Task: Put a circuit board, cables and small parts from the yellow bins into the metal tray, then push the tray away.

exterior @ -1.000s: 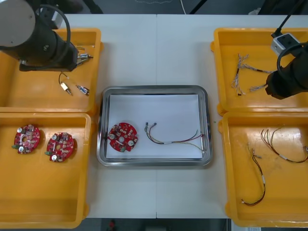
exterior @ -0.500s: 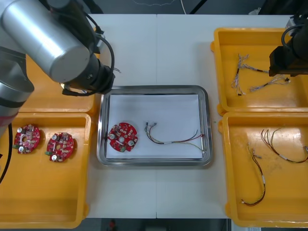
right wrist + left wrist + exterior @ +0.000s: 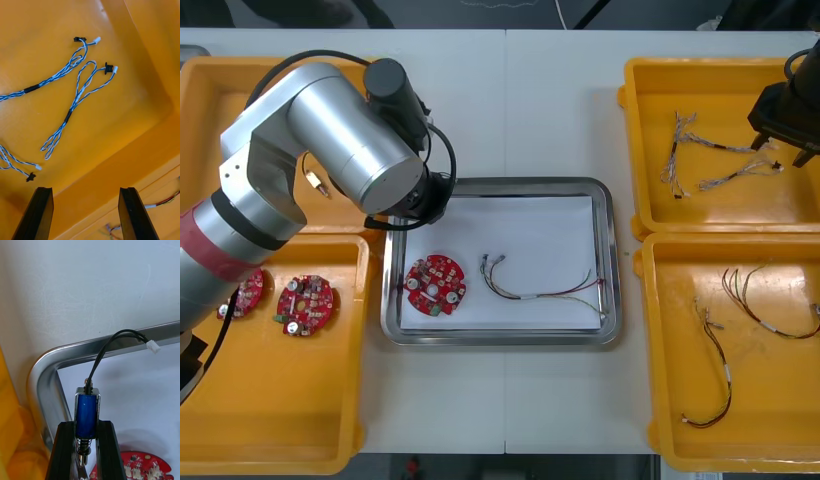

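Fingers of your left gripper are clamped on a small metal part, a blue-bodied piece with a black lead that ends in a white plug. Its long axis runs in line with the fingers, lead end pointing away from the wrist, so when you open the jaws it should drop lengthwise rather than roll sideways. What matters is where it hangs. In the left wrist view the part sits over the white floor just inside a corner of the metal tray, with the curved rim beside and beyond it and the lead arching out over that rim. In the front view this is the tray's far left corner, under your left arm. The circuit board lies in the tray just nearer than the part, and a cable lies to the board's right. You would likely do well to ease inward before release, so the lead and plug clear the rim. Far to the right, your right gripper hovers with jaws apart over the blue and white cables in the far right yellow bin.
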